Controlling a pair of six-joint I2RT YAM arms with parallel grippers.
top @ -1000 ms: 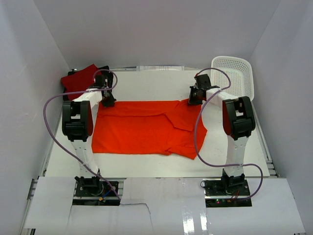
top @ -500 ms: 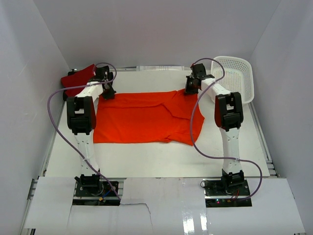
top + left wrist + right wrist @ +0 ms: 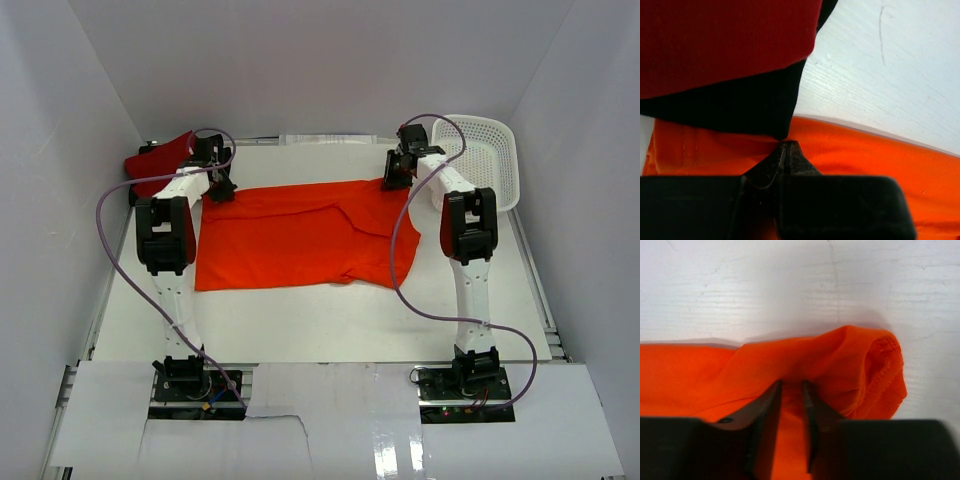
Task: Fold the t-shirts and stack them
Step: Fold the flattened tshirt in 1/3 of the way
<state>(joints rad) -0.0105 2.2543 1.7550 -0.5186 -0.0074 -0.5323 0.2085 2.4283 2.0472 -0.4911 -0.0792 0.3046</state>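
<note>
Forward at long reach, left fingers (image 3: 796, 161) pinching orange t-shirt (image 3: 300, 240) corner, right fingers (image 3: 765, 415) slightly parted.

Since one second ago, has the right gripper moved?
Yes. Against the white basket, the right gripper has moved toward the far edge, pulling the orange t-shirt along.

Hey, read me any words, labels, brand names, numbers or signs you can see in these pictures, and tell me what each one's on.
There is no readable text in any view.
orange t-shirt: plain, no print.
crimson t-shirt and black t-shirt: no print on the parts that show.
white perforated basket: no label visible.
arm bases: any markings are too small to read.
</note>
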